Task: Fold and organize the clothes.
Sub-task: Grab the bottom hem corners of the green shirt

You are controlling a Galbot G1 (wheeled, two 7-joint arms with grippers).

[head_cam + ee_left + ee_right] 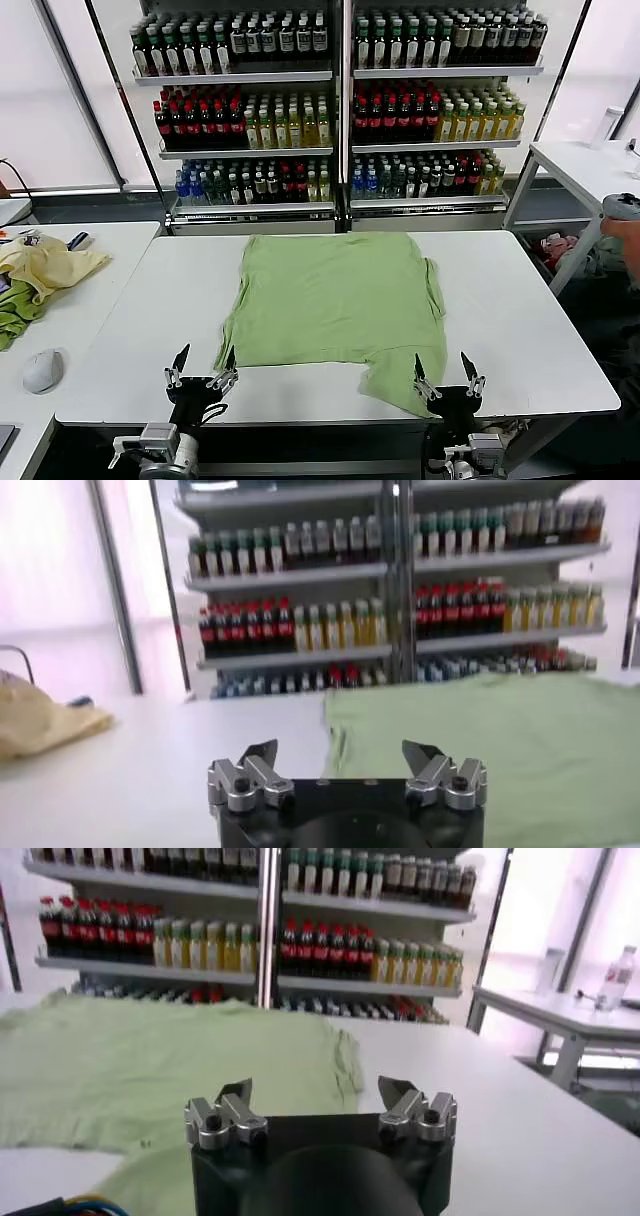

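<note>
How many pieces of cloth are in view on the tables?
3. The light green shirt lies spread on the centre table. A pale yellow garment and a darker green cloth lie on the left table. More may be hidden beyond the frame's edge.

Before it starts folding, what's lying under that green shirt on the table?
Only the white table shows around the green shirt, which lies spread flat with no bumps. Its cloth hides whatever is directly beneath. Both open grippers, left and right, are at the near edge.

A shop-like test room: shelves (340, 110) packed with rows of drink bottles (240, 115) stand behind white desks (520, 330).
</note>
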